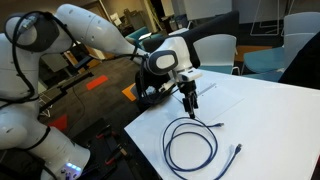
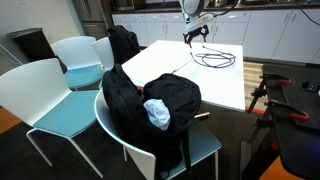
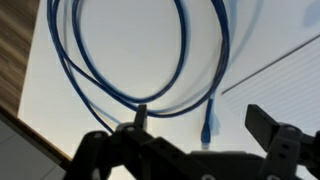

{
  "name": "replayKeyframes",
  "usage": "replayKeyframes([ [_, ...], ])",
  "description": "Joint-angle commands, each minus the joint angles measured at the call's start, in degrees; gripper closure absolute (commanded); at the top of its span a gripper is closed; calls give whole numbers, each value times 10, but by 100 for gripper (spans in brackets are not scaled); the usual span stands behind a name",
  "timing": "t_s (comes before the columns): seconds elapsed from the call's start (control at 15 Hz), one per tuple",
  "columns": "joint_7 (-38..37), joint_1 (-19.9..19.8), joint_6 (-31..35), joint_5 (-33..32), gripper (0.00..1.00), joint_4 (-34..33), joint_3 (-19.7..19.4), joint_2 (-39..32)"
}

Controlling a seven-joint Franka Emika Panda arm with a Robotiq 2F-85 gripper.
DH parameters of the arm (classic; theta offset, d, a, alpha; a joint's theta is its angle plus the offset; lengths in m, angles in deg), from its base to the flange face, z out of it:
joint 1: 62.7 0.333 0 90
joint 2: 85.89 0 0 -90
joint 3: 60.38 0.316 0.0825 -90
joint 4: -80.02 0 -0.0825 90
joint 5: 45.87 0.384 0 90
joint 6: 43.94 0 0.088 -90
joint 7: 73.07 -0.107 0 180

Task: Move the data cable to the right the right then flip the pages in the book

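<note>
Hanging just above the white desk, the hand has its fingers spread wide apart and holds nothing. It is over the far edge of the one data cable. The cable lies on the desk in loose round loops, two of them overlapping in the wrist view, and one plug end trails beside the coil. One book lies flat just beside the cable. Two black bags sit on chairs at the desk.
</note>
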Motion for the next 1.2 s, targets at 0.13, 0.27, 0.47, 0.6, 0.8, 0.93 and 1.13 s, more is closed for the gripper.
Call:
replayKeyframes([
  [0.13,72,5,108,-15,0,45,51,69],
  [0.27,98,8,138,-6,0,33,75,65],
  [0.47,108,20,157,10,0,0,106,52],
  [0.6,131,18,126,28,0,-31,133,45],
  [0.8,126,26,107,31,0,-24,134,51],
  [0.93,133,25,93,36,0,-34,141,49],
  [1.13,110,26,101,43,0,-55,137,33],
])
